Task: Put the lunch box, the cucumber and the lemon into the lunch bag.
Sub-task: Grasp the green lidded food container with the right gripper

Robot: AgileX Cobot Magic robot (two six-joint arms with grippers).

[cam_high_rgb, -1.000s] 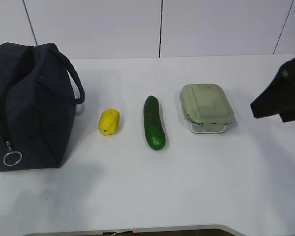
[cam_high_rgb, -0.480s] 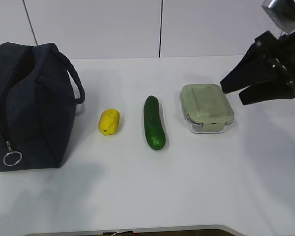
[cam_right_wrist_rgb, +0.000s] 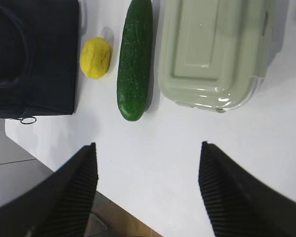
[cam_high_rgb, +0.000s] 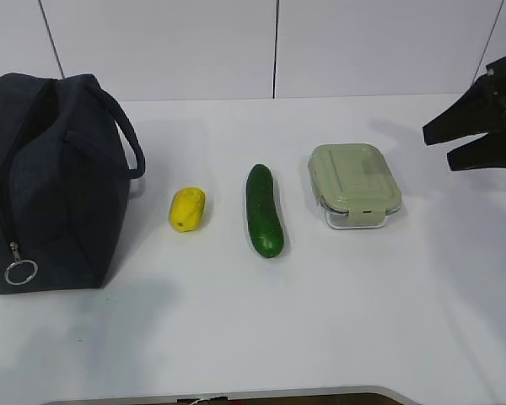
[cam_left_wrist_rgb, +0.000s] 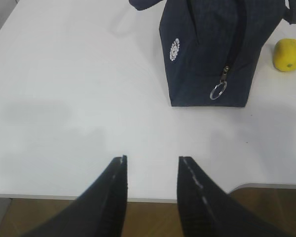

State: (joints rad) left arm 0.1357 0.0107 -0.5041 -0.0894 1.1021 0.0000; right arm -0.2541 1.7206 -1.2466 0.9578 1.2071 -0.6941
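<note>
Lunch bag [cam_high_rgb: 55, 181]: stands at the left edge of the white table [cam_high_rgb: 320, 321], zipper open along its top, silver ring pull [cam_high_rgb: 21, 272] hanging at the near end.
Lemon [cam_high_rgb: 187, 208]: lies on the table just right of the bag, apart from it.
Cucumber [cam_high_rgb: 264, 210]: lies mid-table, lengthwise front to back, between the lemon and the lunch box.
Lunch box [cam_high_rgb: 354, 184]: sits right of the cucumber, sage lid clipped on.
Right gripper [cam_high_rgb: 443, 143]: hangs in the air by the table's right edge, jaws spread wide, holding nothing, clear of the lunch box.
Left gripper [cam_left_wrist_rgb: 152, 170]: above the table's near-left edge, fingers parted, nothing between them.
</note>
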